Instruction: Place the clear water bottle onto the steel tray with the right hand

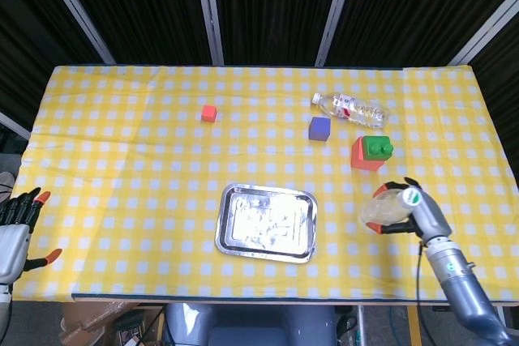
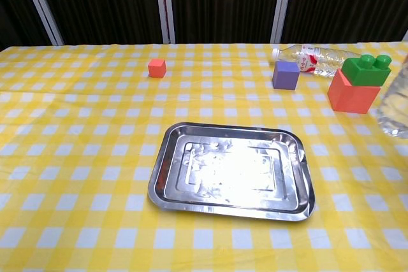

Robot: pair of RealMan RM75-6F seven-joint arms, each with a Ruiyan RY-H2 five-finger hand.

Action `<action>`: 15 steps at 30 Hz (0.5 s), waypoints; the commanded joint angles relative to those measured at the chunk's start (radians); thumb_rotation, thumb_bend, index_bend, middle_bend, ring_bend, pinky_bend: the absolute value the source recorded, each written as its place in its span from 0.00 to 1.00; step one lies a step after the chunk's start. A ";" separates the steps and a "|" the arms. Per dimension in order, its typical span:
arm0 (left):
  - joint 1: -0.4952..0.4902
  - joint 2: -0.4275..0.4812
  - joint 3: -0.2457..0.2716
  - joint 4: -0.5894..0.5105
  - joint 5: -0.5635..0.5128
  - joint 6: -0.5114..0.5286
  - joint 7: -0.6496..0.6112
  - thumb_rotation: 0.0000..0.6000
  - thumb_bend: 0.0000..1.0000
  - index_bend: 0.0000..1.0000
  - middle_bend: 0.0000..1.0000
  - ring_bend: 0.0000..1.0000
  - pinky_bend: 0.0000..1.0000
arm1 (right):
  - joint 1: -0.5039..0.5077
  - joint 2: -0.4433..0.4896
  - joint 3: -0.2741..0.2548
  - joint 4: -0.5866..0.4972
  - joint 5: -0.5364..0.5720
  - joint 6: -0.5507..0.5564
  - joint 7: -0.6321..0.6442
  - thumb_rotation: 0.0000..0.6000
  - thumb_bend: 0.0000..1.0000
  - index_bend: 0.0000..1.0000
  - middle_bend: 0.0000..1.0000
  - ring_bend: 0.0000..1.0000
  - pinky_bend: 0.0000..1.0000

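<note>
Two clear bottles show on the yellow checked table (image 1: pixel 122 160), and only one is in a hand. The right hand (image 1: pixel 409 212), low at the right of the head view, wraps its fingers around the clear water bottle (image 1: pixel 388 207), which looks tipped, its white-and-green cap toward the hand's upper side. The other, a labelled bottle (image 1: pixel 349 107), lies on its side in the upper right, near the purple block (image 1: pixel 319 128).

Judging the task: the grasp is made, but the placing is not. The steel tray (image 1: pixel 266 221) sits at lower centre with nothing in it, and the held bottle is well apart from it, out to its right. What is left — carrying the bottle across over the tray, lowering it, and letting go.

Much is hard to read. In the chest view only a sliver of the held bottle shows at the right edge, and the right hand is cut off entirely. The held bottle's base hangs clear of the cloth. The left hand (image 1: pixel 18 228) sits at the lower left edge, fingers spread and holding nothing — partly cropped. The red block with the green brick (image 1: pixel 371 152) stands between the two bottles.
</note>
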 commanded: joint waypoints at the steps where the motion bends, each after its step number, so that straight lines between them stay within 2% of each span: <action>1: 0.000 0.000 0.002 -0.004 0.007 0.003 0.005 1.00 0.15 0.05 0.00 0.00 0.00 | -0.096 0.103 -0.009 0.139 -0.122 -0.034 0.214 1.00 0.49 0.77 0.59 0.27 0.00; 4: 0.000 -0.003 0.004 -0.007 0.012 0.004 0.011 1.00 0.15 0.05 0.00 0.00 0.00 | -0.112 0.119 -0.012 0.156 -0.183 -0.033 0.272 1.00 0.49 0.77 0.59 0.27 0.00; 7: -0.001 -0.003 0.005 -0.009 0.011 0.002 0.012 1.00 0.15 0.05 0.00 0.00 0.00 | -0.108 0.112 -0.013 0.118 -0.239 -0.033 0.282 1.00 0.49 0.77 0.59 0.27 0.00; 10: 0.000 0.001 0.004 -0.010 0.013 0.005 0.004 1.00 0.15 0.05 0.00 0.00 0.00 | -0.081 0.077 -0.017 0.046 -0.280 -0.042 0.218 1.00 0.49 0.77 0.59 0.27 0.00; 15: 0.006 0.016 0.002 -0.013 0.018 0.017 -0.029 1.00 0.15 0.05 0.00 0.00 0.00 | 0.007 -0.062 -0.007 -0.078 -0.235 -0.074 0.016 1.00 0.49 0.77 0.59 0.27 0.00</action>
